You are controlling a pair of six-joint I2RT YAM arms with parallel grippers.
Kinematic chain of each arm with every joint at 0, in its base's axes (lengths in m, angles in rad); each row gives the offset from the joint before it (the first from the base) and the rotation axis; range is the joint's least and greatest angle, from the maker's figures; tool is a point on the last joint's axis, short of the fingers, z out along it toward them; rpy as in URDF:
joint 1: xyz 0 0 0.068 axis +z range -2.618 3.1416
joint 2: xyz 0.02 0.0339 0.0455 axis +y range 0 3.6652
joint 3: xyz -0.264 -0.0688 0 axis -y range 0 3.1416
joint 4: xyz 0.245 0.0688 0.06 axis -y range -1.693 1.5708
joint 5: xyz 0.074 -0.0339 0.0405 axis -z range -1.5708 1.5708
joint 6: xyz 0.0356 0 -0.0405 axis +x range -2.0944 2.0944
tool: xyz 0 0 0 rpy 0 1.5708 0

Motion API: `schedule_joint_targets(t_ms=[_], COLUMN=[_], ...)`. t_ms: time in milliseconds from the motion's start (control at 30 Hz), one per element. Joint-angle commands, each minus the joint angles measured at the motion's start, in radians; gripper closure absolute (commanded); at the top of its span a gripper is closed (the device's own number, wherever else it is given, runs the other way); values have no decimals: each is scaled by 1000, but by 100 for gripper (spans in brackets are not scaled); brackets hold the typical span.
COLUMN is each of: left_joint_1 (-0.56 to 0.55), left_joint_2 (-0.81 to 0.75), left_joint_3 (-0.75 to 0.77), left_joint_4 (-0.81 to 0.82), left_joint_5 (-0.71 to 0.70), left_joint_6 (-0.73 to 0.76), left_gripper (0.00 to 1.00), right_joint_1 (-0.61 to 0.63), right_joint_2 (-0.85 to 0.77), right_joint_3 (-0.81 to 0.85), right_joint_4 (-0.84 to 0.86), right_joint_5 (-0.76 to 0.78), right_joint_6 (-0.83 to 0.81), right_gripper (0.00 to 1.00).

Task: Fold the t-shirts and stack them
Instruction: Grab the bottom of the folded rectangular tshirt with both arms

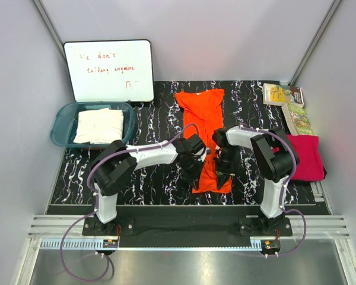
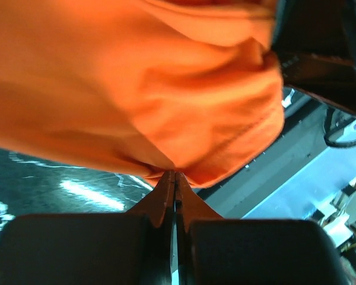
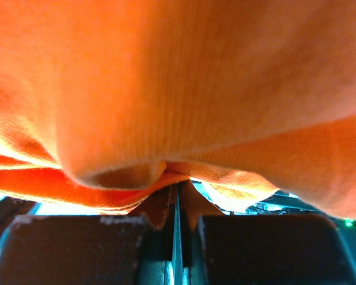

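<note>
The orange t-shirt [image 1: 203, 110] lies as a long strip down the middle of the black marbled table [image 1: 148, 178]. My left gripper [image 1: 193, 172] is shut on its near left hem, and in the left wrist view the orange cloth [image 2: 166, 89] bunches at the closed tips of that gripper [image 2: 175, 173]. My right gripper [image 1: 221, 172] is shut on the near right hem; in the right wrist view the orange fabric [image 3: 178, 89] is pinched in the right gripper [image 3: 178, 185]. The magenta-pink t-shirt [image 1: 305, 155] lies folded at the right edge. The cream-white t-shirt [image 1: 99, 124] rests in the teal tub [image 1: 59, 122].
A whiteboard [image 1: 110, 71] with red writing leans on the back wall at left. Colourful booklets [image 1: 288, 104] lie at the back right corner. Both arm bases stand on the rail along the near edge.
</note>
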State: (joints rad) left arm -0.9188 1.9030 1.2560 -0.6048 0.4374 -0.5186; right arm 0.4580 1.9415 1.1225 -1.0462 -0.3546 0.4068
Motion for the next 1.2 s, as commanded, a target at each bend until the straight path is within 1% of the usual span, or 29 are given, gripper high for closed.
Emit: schedule_joint_targets(t_ms=[0, 133, 333, 400, 467, 533, 600, 633, 667, 700, 733, 767, 800, 833, 867, 933, 1033, 1100, 1133, 1167], left_joint_1=[-35, -55, -58, -58, -58, -54, -48, -35, -26, -16, 7, 20, 32, 55, 67, 106, 133, 135, 132, 132], left_joint_2=[-39, -30, 11, 2, -39, -86, -117, -148, -162, -176, -205, -217, -232, -255, -266, -288, -274, -233, -217, -207], left_joint_3=[14, -21, -46, -44, -38, -24, -15, -15, -15, -27, -39, -50, -73, -87, -101, -151, -210, -218, -216, -216], left_joint_4=[-12, -75, -154, -154, -154, -158, -158, -155, -147, -136, -106, -90, -73, -41, -23, 48, 144, 165, 183, 194], left_joint_5=[67, 51, -19, -40, -83, -120, -175, -190, -215, -218, -215, -209, -204, -201, -187, -157, -85, -48, -31, -16], left_joint_6=[40, 84, 92, 89, 88, 77, 56, 45, 31, 5, -7, -21, -49, -64, -81, -135, -218, -254, -265, -277], left_gripper=[100, 100, 100, 100, 100, 100, 99, 87, 78, 65, 52, 31, 23, 16, 5, 1, 1, 1, 1, 2], right_joint_1=[10, 10, 10, 11, 10, 10, 7, 2, -5, -15, -42, -59, -80, -125, -149, -188, -245, -288, -301, -317], right_joint_2=[40, 51, 57, 54, 34, -18, -67, -122, -147, -173, -218, -239, -257, -289, -305, -334, -335, -332, -328, -329], right_joint_3=[16, 23, 39, 45, 56, 68, 95, 108, 126, 135, 141, 148, 148, 145, 134, 119, 70, 10, -12, -48], right_joint_4=[94, 94, 87, 84, 77, 63, 55, 51, 51, 49, 49, 51, 49, 51, 51, 52, 48, 48, 51, 51], right_joint_5=[45, 42, 45, 43, 43, 66, 78, 94, 95, 95, 97, 100, 101, 105, 108, 111, 123, 126, 120, 114], right_joint_6=[-25, -23, -31, -36, -45, -48, -51, -45, -39, -36, -28, -25, -23, -20, -23, -37, -55, -49, -42, -33], right_gripper=[96, 96, 96, 95, 95, 95, 88, 83, 79, 66, 58, 51, 43, 42, 40, 37, 37, 38, 39, 46])
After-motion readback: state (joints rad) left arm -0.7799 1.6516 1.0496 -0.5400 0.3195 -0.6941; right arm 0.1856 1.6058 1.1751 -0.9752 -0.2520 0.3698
